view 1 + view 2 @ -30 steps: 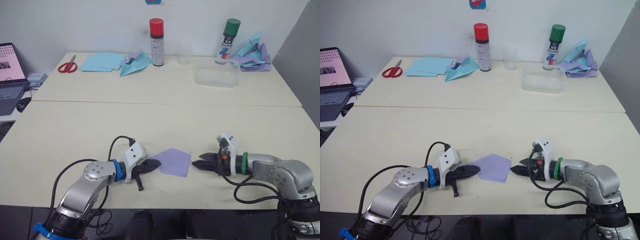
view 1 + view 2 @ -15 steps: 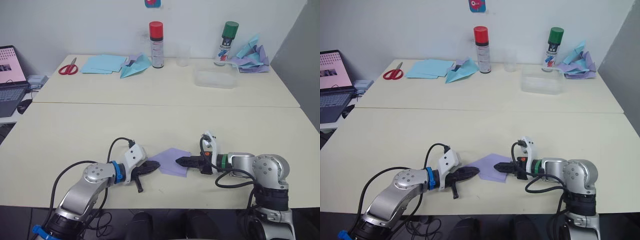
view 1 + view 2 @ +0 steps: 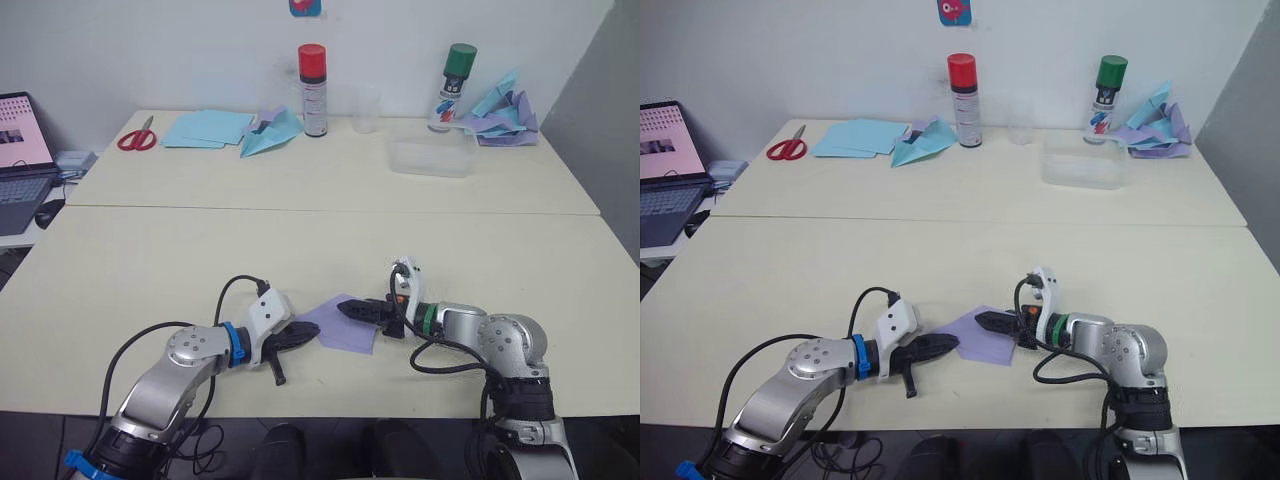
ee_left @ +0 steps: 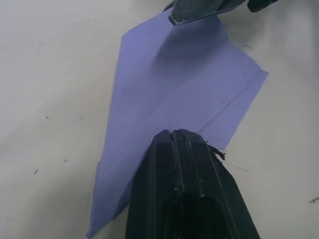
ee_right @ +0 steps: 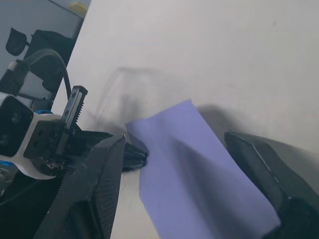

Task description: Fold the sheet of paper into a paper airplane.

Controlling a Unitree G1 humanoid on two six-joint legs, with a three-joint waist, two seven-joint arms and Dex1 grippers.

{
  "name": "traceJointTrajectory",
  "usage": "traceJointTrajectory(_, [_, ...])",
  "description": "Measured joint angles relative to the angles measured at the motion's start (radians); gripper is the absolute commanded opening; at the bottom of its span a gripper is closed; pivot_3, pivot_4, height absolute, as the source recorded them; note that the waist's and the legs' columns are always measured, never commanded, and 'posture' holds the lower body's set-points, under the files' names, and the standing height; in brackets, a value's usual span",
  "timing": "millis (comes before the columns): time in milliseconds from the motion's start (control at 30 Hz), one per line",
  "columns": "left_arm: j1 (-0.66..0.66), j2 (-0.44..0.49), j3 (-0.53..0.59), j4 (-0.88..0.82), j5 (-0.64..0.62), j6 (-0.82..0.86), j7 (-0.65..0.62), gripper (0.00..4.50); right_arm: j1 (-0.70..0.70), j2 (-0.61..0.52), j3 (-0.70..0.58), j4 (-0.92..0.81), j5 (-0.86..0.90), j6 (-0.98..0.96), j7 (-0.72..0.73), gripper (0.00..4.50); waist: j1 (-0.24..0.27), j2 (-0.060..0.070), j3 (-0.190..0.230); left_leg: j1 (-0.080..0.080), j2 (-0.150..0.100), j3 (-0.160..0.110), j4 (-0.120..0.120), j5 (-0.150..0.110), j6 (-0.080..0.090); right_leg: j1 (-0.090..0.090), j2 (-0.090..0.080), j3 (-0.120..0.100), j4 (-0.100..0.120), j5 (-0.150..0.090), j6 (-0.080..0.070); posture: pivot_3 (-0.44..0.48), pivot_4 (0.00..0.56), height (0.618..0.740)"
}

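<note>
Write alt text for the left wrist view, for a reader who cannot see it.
The left gripper, fingers shut together, presses on the near edge of the sheet of paper, lavender and partly folded, lying on a pale table. The right gripper's tip reaches the paper's far edge.

Two silver-grey metal arms with rounded joint housings, each ending in a white wrist block and a gripper of two black tapered fingers. Blue ring behind the left gripper [image 3: 305, 334], green ring behind the right gripper [image 3: 350, 310]. Black cables looped loosely along both forearms and plugged in at the wrists.
</note>
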Motion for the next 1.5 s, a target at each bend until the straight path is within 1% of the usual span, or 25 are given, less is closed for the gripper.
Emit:
traceJointTrajectory(67, [-0.002, 0.0, -0.001, 0.002, 0.0, 0.0, -0.001, 0.0, 0.011, -0.008, 0.023, 0.002, -0.018, -0.046, 0.018, 2.69, 0.0, 0.0, 0.0, 0.0, 0.0, 0.0, 0.0, 0.0, 0.0, 0.0, 0.0, 0.0, 0.0, 0.0, 0.0, 0.0, 0.15, 0.74])
traceJointTrajectory(100, [-0.003, 0.0, -0.001, 0.003, 0.0, 0.0, -0.002, 0.0, 0.021, -0.011, 0.041, 0.003, -0.033, -0.077, 0.024, 2.39, 0.0, 0.0, 0.0, 0.0, 0.0, 0.0, 0.0, 0.0, 0.0, 0.0, 0.0, 0.0, 0.0, 0.0, 0.0, 0.0, 0.15, 0.74])
traceJointTrajectory(200, [-0.005, 0.0, -0.002, 0.005, 0.0, 0.0, -0.002, 0.0, 0.028, -0.052, 0.12, 0.0, -0.082, -0.186, 0.073, 1.27, 0.0, 0.0, 0.0, 0.0, 0.0, 0.0, 0.0, 0.0, 0.0, 0.0, 0.0, 0.0, 0.0, 0.0, 0.0, 0.0, 0.15, 0.74])
traceJointTrajectory(233, [-0.006, 0.0, -0.003, 0.005, 0.0, 0.0, -0.002, 0.0, 0.031, -0.08, 0.159, -0.013, -0.113, -0.237, 0.101, 0.97, 0.0, 0.0, 0.0, 0.0, 0.0, 0.0, 0.0, 0.0, 0.0, 0.0, 0.0, 0.0, 0.0, 0.0, 0.0, 0.0, 0.15, 0.74])
traceJointTrajectory(300, [-0.007, 0.001, -0.004, 0.008, 0.0, 0.0, -0.004, 0.0, 0.04, -0.139, 0.23, -0.037, -0.173, -0.351, 0.163, 0.12, 0.001, 0.0, 0.0, 0.0, 0.0, 0.0, 0.0, 0.0, 0.0, 0.0, 0.0, 0.0, 0.0, 0.0, 0.0, 0.0, 0.15, 0.74])
traceJointTrajectory(333, [-0.008, 0.002, -0.004, 0.01, 0.0, 0.0, -0.006, 0.0, 0.047, -0.16, 0.257, -0.043, -0.199, -0.405, 0.191, 0.02, 0.001, 0.0, 0.0, 0.0, 0.0, 0.0, 0.0, 0.0, 0.0, 0.0, 0.0, 0.0, 0.0, 0.0, 0.0, 0.0, 0.15, 0.74])
traceJointTrajectory(567, [-0.01, 0.005, 0.0, 0.02, 0.0, 0.0, -0.014, 0.0, 0.066, -0.254, 0.393, -0.051, -0.352, -0.703, 0.352, 0.02, 0.001, 0.0, 0.0, 0.001, 0.0, 0.0, 0.0, 0.0, 0.0, 0.0, 0.0, 0.0, 0.0, 0.0, 0.0, 0.0, 0.15, 0.74])
traceJointTrajectory(767, [0.002, 0.006, 0.009, 0.016, -0.004, 0.009, -0.016, 0.0, 0.038, -0.291, 0.467, -0.037, -0.446, -0.842, 0.449, 0.02, 0.001, 0.0, 0.0, 0.002, 0.0, -0.001, 0.0, 0.0, 0.0, 0.001, 0.001, 0.0, 0.0, 0.0, 0.0, 0.0, 0.15, 0.74])
traceJointTrajectory(900, [0.003, 0.006, 0.015, 0.015, -0.006, 0.01, -0.016, 0.0, 0.023, -0.313, 0.503, -0.023, -0.483, -0.877, 0.5, 0.02, 0.001, 0.0, 0.0, 0.002, 0.0, -0.001, 0.0, 0.0, 0.0, 0.001, 0.001, 0.0, 0.0, 0.0, -0.001, 0.0, 0.15, 0.74])
traceJointTrajectory(967, [0.002, 0.006, 0.016, 0.016, -0.006, 0.01, -0.015, 0.0, 0.006, -0.316, 0.536, 0.013, -0.51, -0.876, 0.525, 0.02, 0.001, 0.0, 0.0, 0.003, 0.0, -0.001, 0.0, 0.0, 0.0, 0.001, 0.001, 0.0, 0.0, 0.0, -0.001, 0.0, 0.15, 0.74])
traceJointTrajectory(1067, [0.003, 0.004, 0.019, 0.013, -0.01, 0.01, -0.012, 0.0, -0.019, -0.312, 0.574, 0.069, -0.562, -0.881, 0.535, 0.02, 0.001, 0.0, 0.0, 0.004, 0.0, -0.001, 0.0, 0.0, 0.0, 0.001, 0.001, 0.0, 0.001, 0.001, -0.002, 0.0, 0.15, 0.74])
traceJointTrajectory(1167, [0.016, 0.003, 0.036, 0.009, -0.027, 0.02, -0.012, 0.0, -0.029, -0.311, 0.584, 0.079, -0.589, -0.904, 0.543, 0.02, 0.0, 0.0, 0.0, 0.006, 0.0, -0.001, 0.0, 0.0, 0.0, 0.003, 0.001, 0.0, 0.001, 0.001, -0.002, 0.0, 0.15, 0.74])
traceJointTrajectory(1233, [0.027, 0.022, 0.06, 0.0, -0.063, 0.052, -0.03, 0.0, -0.035, -0.312, 0.59, 0.079, -0.604, -0.912, 0.546, 0.02, 0.0, 0.0, 0.0, 0.006, 0.001, -0.001, 0.0, 0.0, 0.0, 0.004, 0.002, 0.0, 0.001, 0.001, -0.002, 0.0, 0.15, 0.74])
traceJointTrajectory(1333, [0.027, 0.071, 0.114, -0.002, -0.14, 0.146, -0.068, 0.0, -0.042, -0.314, 0.596, 0.079, -0.621, -0.92, 0.548, 0.02, 0.001, 0.0, 0.0, 0.007, 0.001, -0.001, 0.0, 0.0, 0.0, 0.005, 0.002, -0.001, 0.001, 0.001, -0.002, 0.0, 0.15, 0.74])
traceJointTrajectory(1433, [-0.042, 0.056, 0.176, -0.004, -0.229, 0.223, -0.065, 0.0, -0.045, -0.321, 0.591, 0.081, -0.624, -0.919, 0.557, 0.02, 0.003, -0.001, 0.0, 0.008, 0.001, -0.001, 0.0, 0.0, 0.0, 0.008, 0.002, -0.002, 0.001, 0.001, -0.002, 0.0, 0.15, 0.74])
traceJointTrajectory(1500, [-0.085, 0.037, 0.191, -0.012, -0.251, 0.237, -0.059, 0.0, -0.046, -0.322, 0.592, 0.085, -0.626, -0.919, 0.563, 0.02, 0.003, -0.001, 0.001, 0.015, 0.0, -0.001, 0.0, 0.0, 0.0, 0.014, 0.002, -0.001, -0.001, 0.0, -0.002, 0.0, 0.15, 0.74])
